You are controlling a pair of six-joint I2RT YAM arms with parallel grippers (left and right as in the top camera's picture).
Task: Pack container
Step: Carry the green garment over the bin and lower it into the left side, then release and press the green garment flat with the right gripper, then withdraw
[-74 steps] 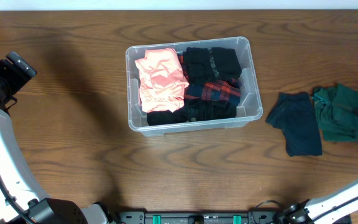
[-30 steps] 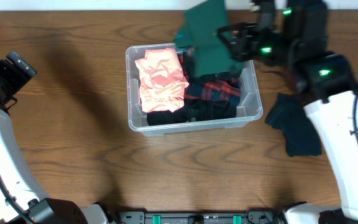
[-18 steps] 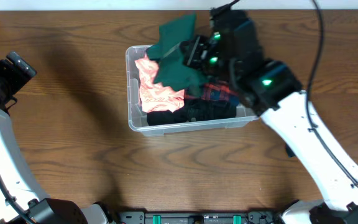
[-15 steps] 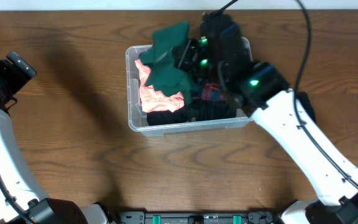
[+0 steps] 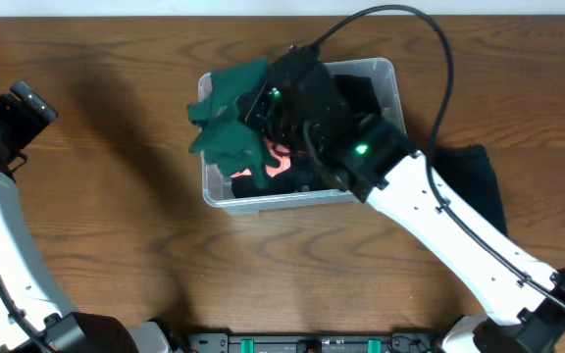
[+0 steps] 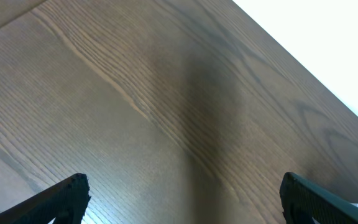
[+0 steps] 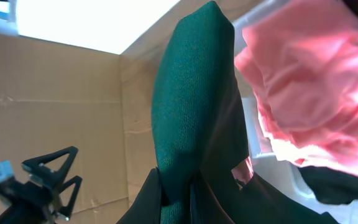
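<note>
- The right gripper (image 7: 190, 186) has its jaws pressed together on a fold of the green garment (image 7: 194, 118), which rises from between them in the right wrist view.
- From overhead, the green garment hangs bunched over the left end of the container (image 5: 391, 93), partly spilling past its left rim.
- A pink garment (image 7: 306, 93) lies in the container just beside the green one, with black clothes (image 5: 357, 94) filling the right part.
- The container stands on the wooden table (image 5: 116, 245), towards the far edge and about midway along it; the right arm reaches across it from the near right.
- A dark navy garment (image 5: 475, 186) lies on the table to the right of the container.
- The left gripper (image 6: 185, 202) hovers with jaws wide apart and nothing between them over bare wood at the table's far left, well apart from the container.
</note>
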